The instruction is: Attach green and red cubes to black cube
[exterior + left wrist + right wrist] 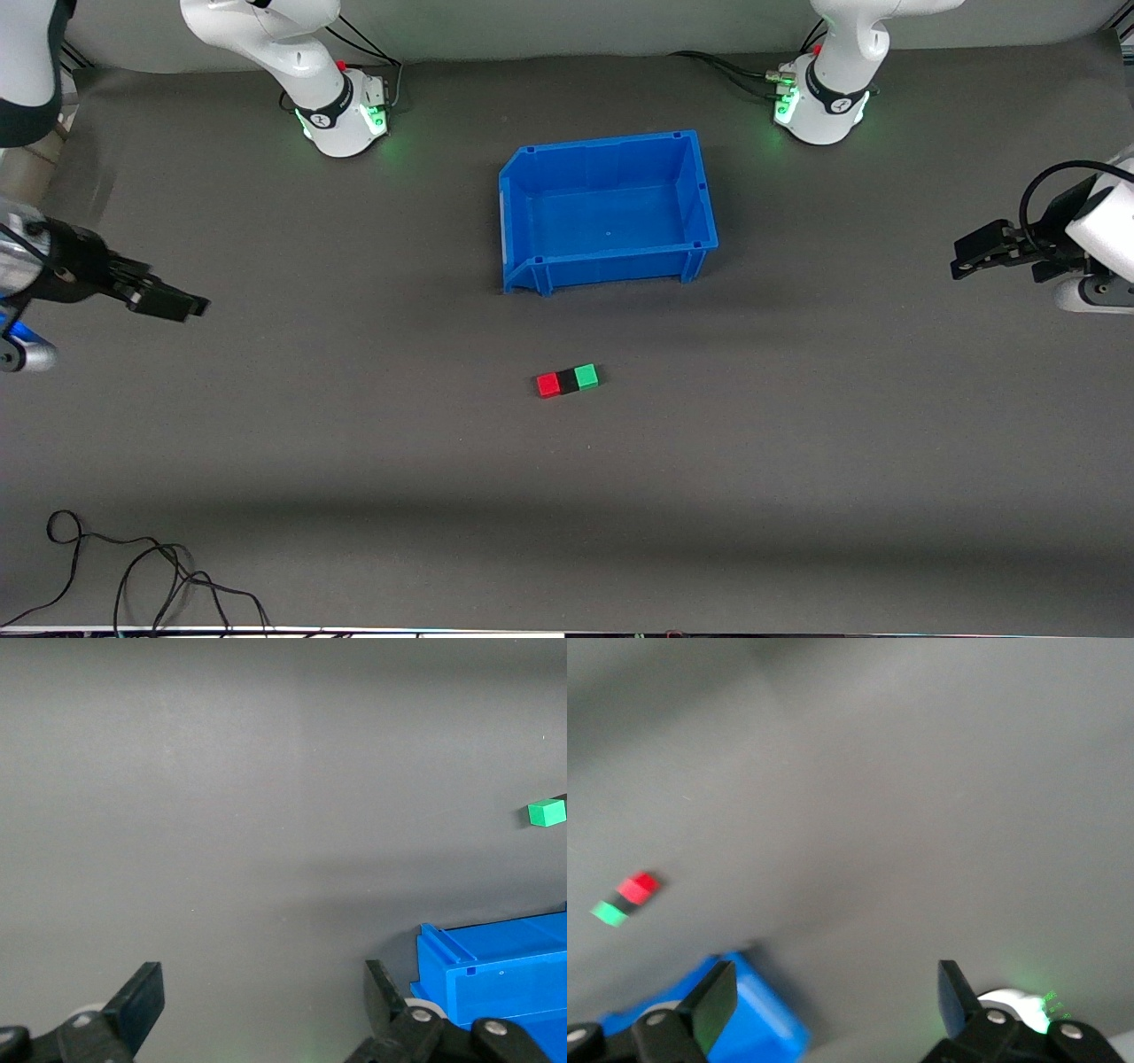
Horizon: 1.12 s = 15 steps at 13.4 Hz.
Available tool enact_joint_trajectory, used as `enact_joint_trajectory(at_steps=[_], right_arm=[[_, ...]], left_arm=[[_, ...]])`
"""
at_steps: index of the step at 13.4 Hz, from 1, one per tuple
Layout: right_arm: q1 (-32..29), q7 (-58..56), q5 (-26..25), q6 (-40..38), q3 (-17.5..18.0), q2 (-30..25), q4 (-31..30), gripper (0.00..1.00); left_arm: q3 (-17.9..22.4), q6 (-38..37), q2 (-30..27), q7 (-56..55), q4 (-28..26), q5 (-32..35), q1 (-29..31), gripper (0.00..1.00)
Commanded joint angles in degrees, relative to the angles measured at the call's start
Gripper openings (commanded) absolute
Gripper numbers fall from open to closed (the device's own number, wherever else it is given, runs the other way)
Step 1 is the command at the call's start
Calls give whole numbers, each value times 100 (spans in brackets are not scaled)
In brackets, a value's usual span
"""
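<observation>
1. Cubes sit in one touching row on the tabletop, nearer the front camera than the blue bin: red cube, black cube, green cube.
2. Attachment looks complete; nothing appears left.
3. Left tool is spread, empty, over its table end.
4. Right tool is spread, empty, over its own end.
</observation>
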Motion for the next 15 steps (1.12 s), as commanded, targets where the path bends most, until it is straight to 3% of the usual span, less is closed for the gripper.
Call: enact_joint_trajectory(at_steps=[1,4,6,15], right_arm=[[93,-1458,-488,423,-105,-524,-816,99],[93,-1899,-488,1451,-167,-1173,-1904,99],[111,-1918,-488,1813,-167,-1394,-2293,100],[120,-1901,-497,1832,-149,-1386,-2277,100]], left_arm=[[471,54,-160,60,-150,102,-435,100],[471,36,-161,60,-150,102,-427,100],[480,10,-161,60,-150,102,-418,100],[480,-69,-152,78,-150,190,-427,100]])
